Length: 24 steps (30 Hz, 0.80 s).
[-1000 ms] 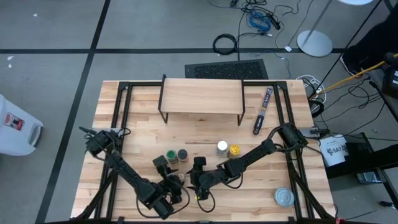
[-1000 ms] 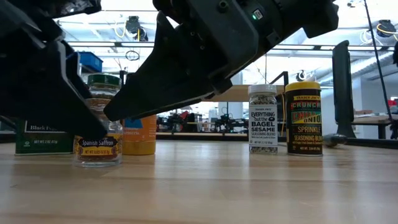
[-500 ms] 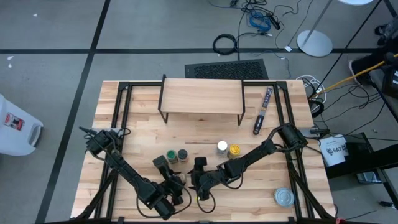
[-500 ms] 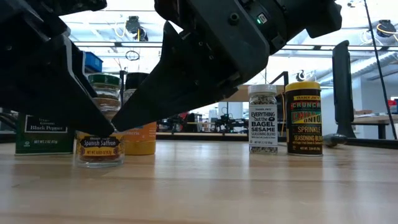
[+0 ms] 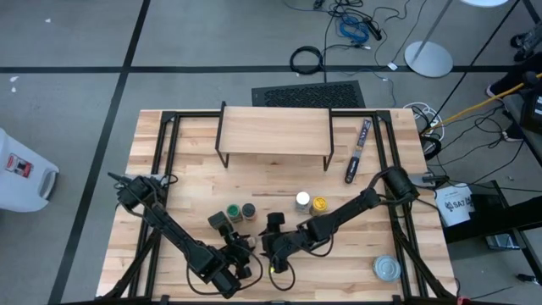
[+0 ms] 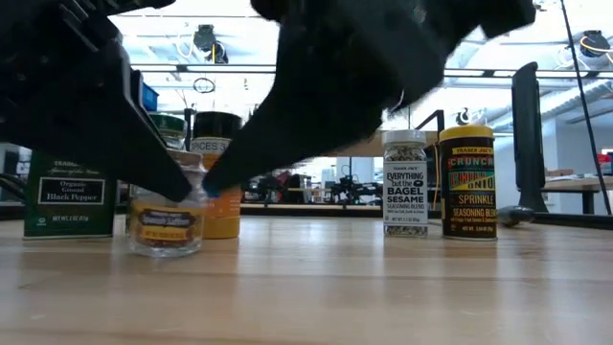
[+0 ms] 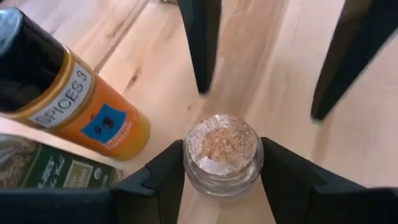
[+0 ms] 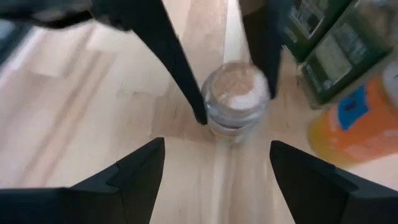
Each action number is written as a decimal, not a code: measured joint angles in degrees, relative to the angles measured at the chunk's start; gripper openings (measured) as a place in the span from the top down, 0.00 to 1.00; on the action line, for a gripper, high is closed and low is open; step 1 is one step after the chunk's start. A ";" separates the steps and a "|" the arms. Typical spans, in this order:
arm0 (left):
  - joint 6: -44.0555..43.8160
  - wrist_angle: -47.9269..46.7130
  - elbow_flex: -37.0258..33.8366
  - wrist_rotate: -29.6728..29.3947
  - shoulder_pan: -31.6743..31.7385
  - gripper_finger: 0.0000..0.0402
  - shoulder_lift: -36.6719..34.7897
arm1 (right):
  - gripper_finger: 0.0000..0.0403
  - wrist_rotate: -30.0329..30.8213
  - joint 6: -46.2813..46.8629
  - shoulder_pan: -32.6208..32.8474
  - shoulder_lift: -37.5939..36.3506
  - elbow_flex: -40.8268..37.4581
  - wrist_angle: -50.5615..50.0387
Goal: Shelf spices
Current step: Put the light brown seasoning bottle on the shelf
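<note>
We see both grippers low over the table's (image 5: 169, 161) near edge, meeting at one small clear jar (image 7: 222, 152). In the left wrist view the left gripper (image 7: 222, 163) has a finger on each side of that jar, both pads touching the glass — the jaws are narrowed onto it, and the jar stands upright on the wood. The low view shows the same jar (image 6: 167, 224) on the table with dark fingers coming down at its shoulders.

The right gripper (image 8: 214, 163) sits just beside the jar with its jaws part open and nothing between them; its wrist view looks across the gap at the jar and at the left arm's fingers (image 8: 177, 62) around it.

Close behind the jar stand the orange jar (image 7: 93, 109) marked "SPICES 3", a green-lidded jar (image 6: 174, 129) and a dark pepper tin (image 6: 69, 195). Farther to the right arm's side, well apart from these, the white-lidded sesame jar (image 6: 405, 182) and the yellow-lidded jar (image 6: 467, 182) stand just beside each other.

The shelf (image 5: 274, 131) stands at the far side of the table, its plank top bare — all the spices are on the table in front of it. A long dark packet (image 5: 357, 151) lies beside the shelf, and a flat round tin (image 5: 387, 268) lies near the table's near right corner.
</note>
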 joint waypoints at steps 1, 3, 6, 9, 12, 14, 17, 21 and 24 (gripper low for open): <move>-0.06 -0.04 -0.04 0.43 -0.24 0.54 -0.44 | 0.31 0.01 0.21 0.17 -0.93 0.00 -0.99; -0.10 -0.14 -0.07 0.83 -0.73 0.55 -1.51 | 0.31 0.03 0.21 0.43 -2.81 0.00 -3.51; -0.21 -0.27 -0.07 0.91 -1.70 0.55 -3.53 | 0.31 -0.02 0.22 0.97 -5.68 0.00 -6.69; -0.46 -0.51 -0.07 0.91 -2.99 0.55 -5.66 | 0.31 -0.01 0.19 1.64 -8.57 0.00 -9.74; -2.17 -0.80 -0.07 0.89 -4.94 0.55 -7.75 | 0.31 -0.02 0.03 2.52 -10.73 0.01 -12.86; -3.90 -1.69 -0.07 0.68 -6.53 0.55 -8.91 | 0.31 -0.08 -0.15 3.16 -12.03 0.00 -14.35; -7.37 -4.42 -0.07 -1.05 -9.18 0.55 -10.83 | 0.31 -0.14 -1.05 4.02 -13.53 0.02 -15.72; -14.91 -10.49 -0.04 -3.26 -13.19 0.56 -12.99 | 0.31 -0.16 -1.54 4.81 -14.77 0.02 -16.29; -22.07 -15.67 -0.04 -3.47 -16.16 0.56 -13.53 | 0.31 -0.21 -1.54 4.85 -15.15 0.02 -16.64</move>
